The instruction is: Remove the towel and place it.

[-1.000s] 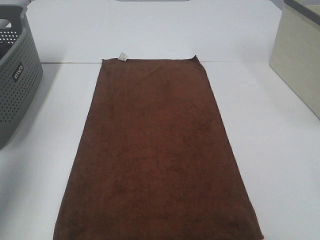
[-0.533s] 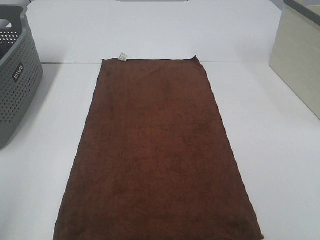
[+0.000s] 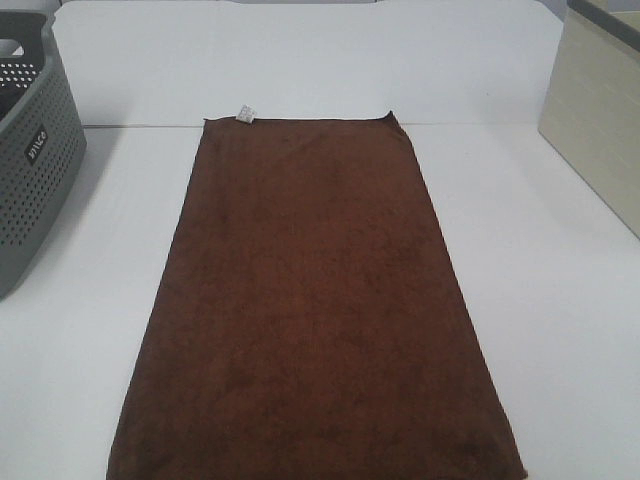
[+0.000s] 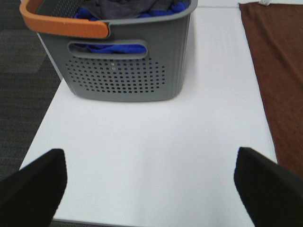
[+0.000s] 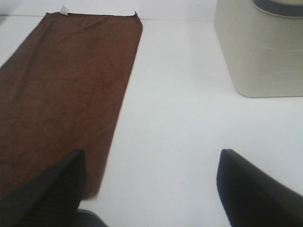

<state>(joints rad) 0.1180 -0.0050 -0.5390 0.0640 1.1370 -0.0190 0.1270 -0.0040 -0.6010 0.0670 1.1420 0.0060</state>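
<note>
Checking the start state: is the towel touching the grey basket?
Apart. The overhead view shows bare white table between the towel and the grey basket.

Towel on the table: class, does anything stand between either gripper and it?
Nothing visible does. The towel lies flat; only air separates it from the open left gripper and the open right gripper.

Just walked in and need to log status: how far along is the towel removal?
Nothing looks done: the towel lies flat, spread on the table. Nothing is in hand: the left claw and right claw are open and empty beside it. Grasping, lifting and placing all remain.
</note>
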